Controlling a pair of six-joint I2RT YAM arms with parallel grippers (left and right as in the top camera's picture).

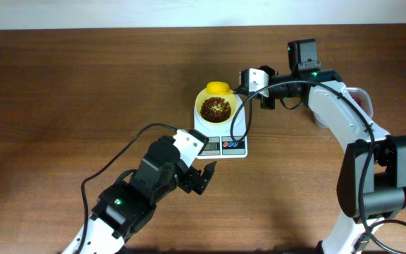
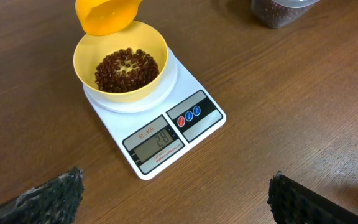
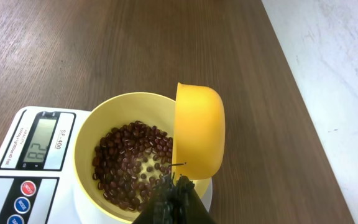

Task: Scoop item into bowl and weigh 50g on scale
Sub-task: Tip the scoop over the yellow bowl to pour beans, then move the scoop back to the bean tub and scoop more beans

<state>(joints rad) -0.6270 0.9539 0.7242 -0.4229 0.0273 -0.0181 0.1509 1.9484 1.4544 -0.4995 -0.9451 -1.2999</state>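
Tipped on its side over the far rim of the small round pale-yellow plastic bowl (image 3: pixel 115 117), the bright yellow plastic scoop (image 3: pixel 199 134) turns its hollow toward the loose heap of small dark red-brown beans (image 3: pixel 132 165) lying in the bowl's bottom. The bowl sits on the small white squarish digital scale (image 2: pixel 118 121), whose grey display (image 2: pixel 156 144) reads 28. That is short of 50, so more beans seem needed.

Right arm's fingers (image 3: pixel 173 200) are clenched on the scoop's handle end, w/ the handle itself hidden beneath them. Its long axis appears to run from the bowl back toward that wrist.

Clear plastic tub (image 2: pixel 278 9) holding more beans stands on the brown wooden table (image 1: pixel 83 77) to the robot's right of the scale, apart from it and partly behind the right forearm in the overhead view. The right arm is thus the nearer one for a refill.

Left arm's fingers (image 1: pixel 200 176) hang spread wide & empty near the scale's front edge, touching nothing.
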